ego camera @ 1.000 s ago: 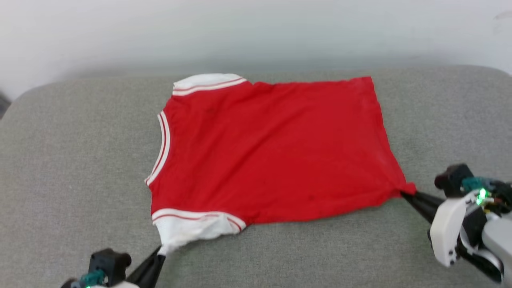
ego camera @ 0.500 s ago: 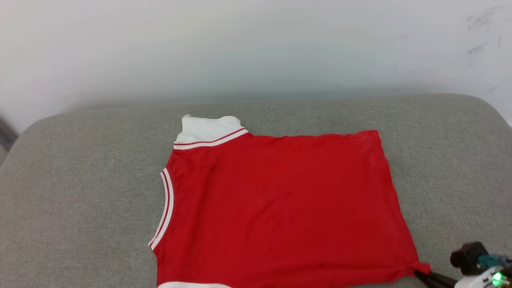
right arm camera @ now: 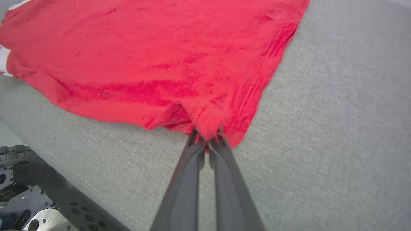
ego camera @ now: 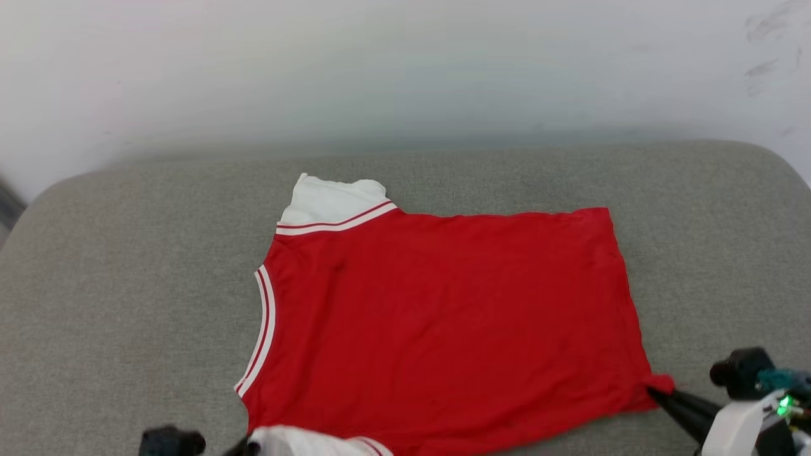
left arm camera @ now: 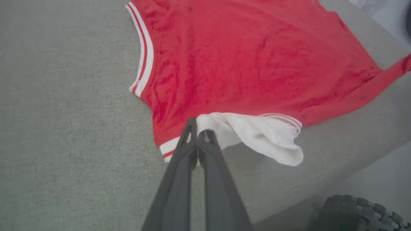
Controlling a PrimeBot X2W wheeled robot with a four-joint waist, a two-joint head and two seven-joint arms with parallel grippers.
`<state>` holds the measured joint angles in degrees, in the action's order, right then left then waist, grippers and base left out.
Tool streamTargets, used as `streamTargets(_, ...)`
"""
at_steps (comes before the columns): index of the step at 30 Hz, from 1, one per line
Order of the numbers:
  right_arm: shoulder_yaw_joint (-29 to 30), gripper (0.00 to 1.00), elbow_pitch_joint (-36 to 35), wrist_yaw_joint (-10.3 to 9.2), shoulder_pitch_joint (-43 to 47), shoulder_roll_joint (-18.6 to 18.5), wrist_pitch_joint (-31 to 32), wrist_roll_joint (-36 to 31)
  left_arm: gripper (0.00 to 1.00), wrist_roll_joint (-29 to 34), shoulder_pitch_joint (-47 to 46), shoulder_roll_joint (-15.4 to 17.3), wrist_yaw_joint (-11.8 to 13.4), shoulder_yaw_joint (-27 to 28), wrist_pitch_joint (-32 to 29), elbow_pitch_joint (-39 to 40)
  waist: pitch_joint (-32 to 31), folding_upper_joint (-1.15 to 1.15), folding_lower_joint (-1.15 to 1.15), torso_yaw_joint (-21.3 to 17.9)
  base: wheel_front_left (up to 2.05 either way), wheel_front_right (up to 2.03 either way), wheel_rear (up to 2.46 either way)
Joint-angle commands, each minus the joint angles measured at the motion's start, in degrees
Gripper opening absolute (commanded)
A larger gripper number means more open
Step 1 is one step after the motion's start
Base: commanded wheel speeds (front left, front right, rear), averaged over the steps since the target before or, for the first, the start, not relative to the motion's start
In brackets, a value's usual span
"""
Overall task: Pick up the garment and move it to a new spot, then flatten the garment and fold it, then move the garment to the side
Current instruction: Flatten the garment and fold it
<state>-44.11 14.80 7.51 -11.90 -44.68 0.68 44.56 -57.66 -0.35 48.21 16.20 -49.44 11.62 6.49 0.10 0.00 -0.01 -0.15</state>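
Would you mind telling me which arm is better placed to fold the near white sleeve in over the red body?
Left. The left gripper is shut on that sleeve of the garment, while the right gripper pinches the hem corner at the opposite end.

One garment [ego camera: 443,329] lies on one grey worktop [ego camera: 127,253]. There are two pincers, left pincer [left arm camera: 199,129] and right pincer [right arm camera: 207,134].
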Motion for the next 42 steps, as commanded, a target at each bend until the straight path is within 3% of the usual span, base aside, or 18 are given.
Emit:
streamTargets(1, 1.2, 0.0, -0.8, -0.04, -1.4, 0.4, 0.5, -0.5, 0.0, 0.5, -1.9, 0.0, -0.6, 0.6, -0.3, -0.5, 0.9, 0.0, 0.01, 0.0, 0.0, 0.0, 0.0)
streamTargets(9, 9.3, 0.0, -4.4, -0.04, -4.9, 2.0, 4.5, -2.5, 0.0, 3.2, -14.7, -0.6, -5.2, 2.7, -3.5, -4.5, 5.8, 0.0, 0.01, -0.6, 0.0, 0.0, 0.0)
streamTargets(16, 12.5, 0.0, -3.5, -0.04, -8.2, 3.9, 7.3, -3.3, 0.0, 7.0, -24.8, -2.1, -8.7, 2.0, -6.9, -10.6, 10.7, 0.0, 0.01, -0.9, 0.0, 0.0, 0.0)
streamTargets(26, 10.9, 0.0, 1.8, -0.03, -13.4, 6.9, 9.9, -4.6, 0.0, 8.3, -33.1, -5.9, -13.9, 1.0, -8.3, -24.1, 16.9, 0.0, 0.01, -1.4, 0.0, 0.0, 0.0)
streamTargets(36, 7.5, 0.0, 7.6, -0.04, -15.8, 8.7, 11.3, -3.1, 0.0, 7.8, -35.4, -10.3, -18.8, -1.0, -8.2, -35.8, 17.0, 0.0, 0.01, -1.3, 0.0, 0.0, 0.0)
streamTargets(37, 7.7, 0.07, 8.0, -0.04, -15.9, 8.8, 11.2, -2.7, 0.0, 7.5, -35.5, -10.7, -19.0, -1.0, -8.2, -36.5, 16.6, 0.0, 0.01, -1.3, 0.0, 0.0, 0.0)
streamTargets(38, 8.1, 0.48, 8.4, -0.04, -16.0, 8.9, 10.8, -2.4, 0.06, 7.3, -35.8, -10.9, -19.0, -0.7, -8.0, -37.2, 16.2, 0.0, 0.01, -1.3, 0.0, 0.0, 0.0)
streamTargets(39, 8.5, 1.0, 8.7, -0.04, -16.0, 9.1, 10.4, -2.1, 0.45, 7.0, -36.0, -11.1, -18.9, -0.5, -7.9, -37.8, 15.6, 0.0, 0.01, -1.2, 0.0, 0.0, 0.0)
streamTargets(40, 8.8, 1.0, 8.8, -0.04, -16.0, 9.2, 9.9, -2.0, 1.0, 7.4, -36.3, -11.3, -18.9, -0.6, -7.7, -38.2, 15.0, 0.0, 0.01, -1.1, 0.0, 0.0, 0.0)
streamTargets(42, 9.2, 1.0, 8.9, -0.03, -15.5, 9.3, 8.9, -2.2, 1.0, 7.6, -36.9, -11.6, -18.8, -0.7, -7.6, -38.7, 13.7, 0.0, 0.01, -0.8, 0.0, 0.0, 0.0)
